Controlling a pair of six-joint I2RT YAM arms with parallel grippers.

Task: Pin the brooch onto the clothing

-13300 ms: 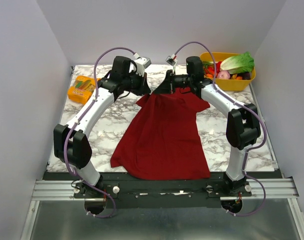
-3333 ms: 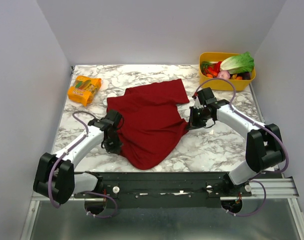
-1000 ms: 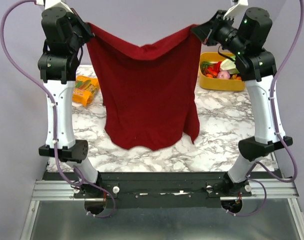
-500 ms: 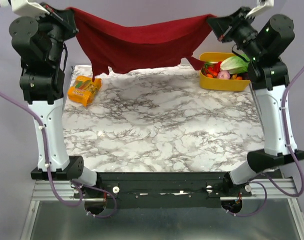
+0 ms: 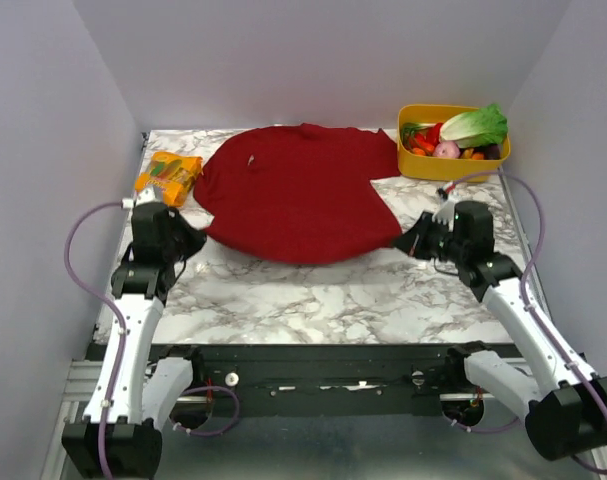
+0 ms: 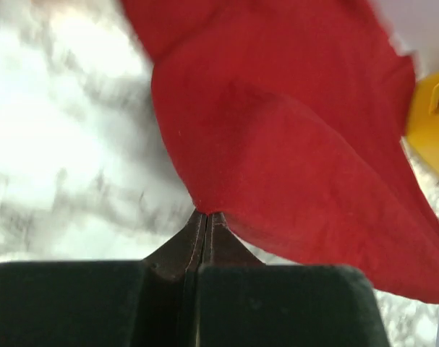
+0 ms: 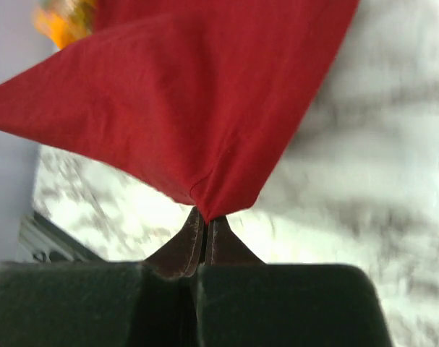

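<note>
The clothing [image 5: 301, 192], a dark red T-shirt, lies partly spread across the back half of the marble table [image 5: 323, 290]. My left gripper [image 5: 195, 238] is shut on its near left corner; the left wrist view shows the fabric [image 6: 299, 144] pinched at the closed tips [image 6: 205, 214]. My right gripper [image 5: 408, 243] is shut on the near right corner, where the cloth [image 7: 183, 108] fans out from the closed tips [image 7: 205, 217]. A small pale speck [image 5: 250, 158] shows on the shirt's upper left; I cannot tell what it is. The brooch is not identifiable in any view.
A yellow bin [image 5: 429, 166] of vegetables stands at the back right, touching the shirt's sleeve; its edge shows in the left wrist view [image 6: 430, 123]. An orange packet [image 5: 168, 177] lies at the back left beside the shirt. Grey walls close in three sides.
Both arms have come down from high above the table but are still well above its surface. The shirt, hanging stretched between them before, now lies partly on the table, its near edge still held up. Both grips have held.
</note>
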